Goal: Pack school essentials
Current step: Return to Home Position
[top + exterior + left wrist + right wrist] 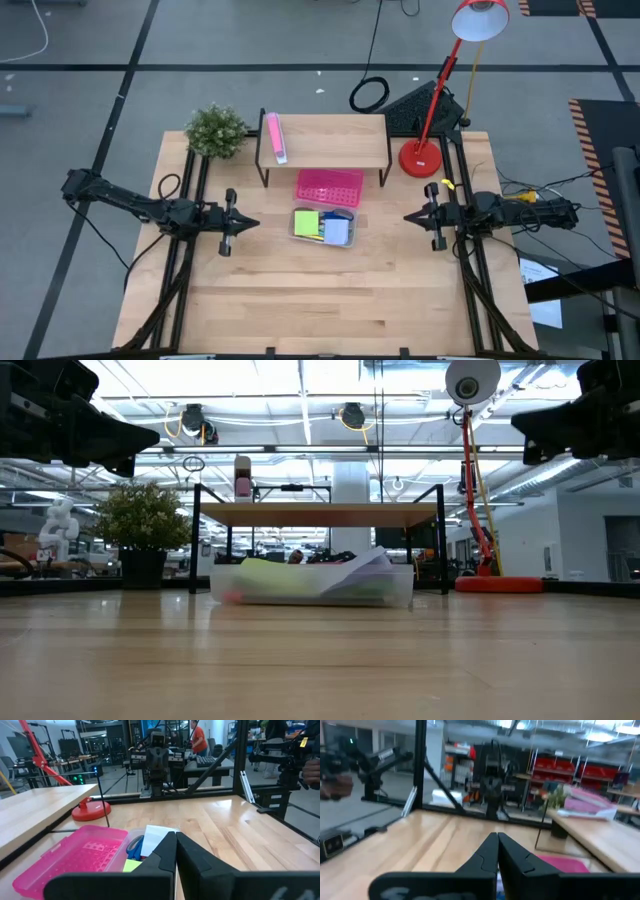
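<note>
Both your arms waited at the bench (300, 300) sides, left gripper (247, 223) and right gripper (410, 216) w/ jaws pinched together, empty. Clear box (322, 226) already held pads (306, 223) and scissors (134, 847); judged packing near done, next prob. the pink lid (328, 187).

Left end effector (250, 223) and right end effector (409, 217) face each other, fingers closed.
</note>
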`<action>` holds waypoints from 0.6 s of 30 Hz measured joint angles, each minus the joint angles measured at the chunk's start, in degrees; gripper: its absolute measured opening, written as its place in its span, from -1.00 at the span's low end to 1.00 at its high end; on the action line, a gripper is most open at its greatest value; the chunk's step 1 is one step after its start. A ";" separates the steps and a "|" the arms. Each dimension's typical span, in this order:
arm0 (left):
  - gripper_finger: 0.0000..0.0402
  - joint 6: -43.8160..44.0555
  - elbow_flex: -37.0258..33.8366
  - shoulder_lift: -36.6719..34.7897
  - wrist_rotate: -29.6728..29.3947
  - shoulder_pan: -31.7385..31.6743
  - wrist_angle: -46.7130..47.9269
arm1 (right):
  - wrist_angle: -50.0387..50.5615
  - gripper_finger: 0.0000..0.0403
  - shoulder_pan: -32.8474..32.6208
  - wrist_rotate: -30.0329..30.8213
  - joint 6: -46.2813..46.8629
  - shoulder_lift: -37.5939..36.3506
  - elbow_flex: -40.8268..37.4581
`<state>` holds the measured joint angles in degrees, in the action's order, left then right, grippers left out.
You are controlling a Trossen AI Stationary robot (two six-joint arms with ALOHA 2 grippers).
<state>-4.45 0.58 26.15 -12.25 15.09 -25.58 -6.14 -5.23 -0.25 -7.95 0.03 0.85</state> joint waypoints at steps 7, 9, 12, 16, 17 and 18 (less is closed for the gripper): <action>-0.98 -0.59 0.00 -0.01 0.46 0.00 0.28 | 2.10 -1.00 0.02 0.15 -0.01 0.01 0.02; -0.95 -0.80 0.00 -0.02 0.46 0.00 0.19 | 2.56 -1.00 0.02 0.27 0.00 0.06 0.02; -0.93 -0.88 0.00 -0.08 0.42 0.00 0.16 | 2.15 -1.00 0.02 0.35 0.11 0.14 0.02; -0.98 -2.27 0.00 -2.29 0.37 0.00 2.04 | 2.00 -1.00 0.02 0.19 -0.04 0.17 0.02; -0.98 -2.60 0.00 -3.48 0.35 0.00 2.96 | 2.09 -1.00 0.02 0.19 -0.04 0.19 0.01; -0.98 -3.03 0.00 -4.82 0.33 0.00 3.97 | 2.13 -1.00 0.02 0.19 -0.04 0.22 0.02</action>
<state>-7.48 0.58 21.33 -11.92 15.09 -21.61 -4.01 -5.21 -0.05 -7.99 0.25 0.86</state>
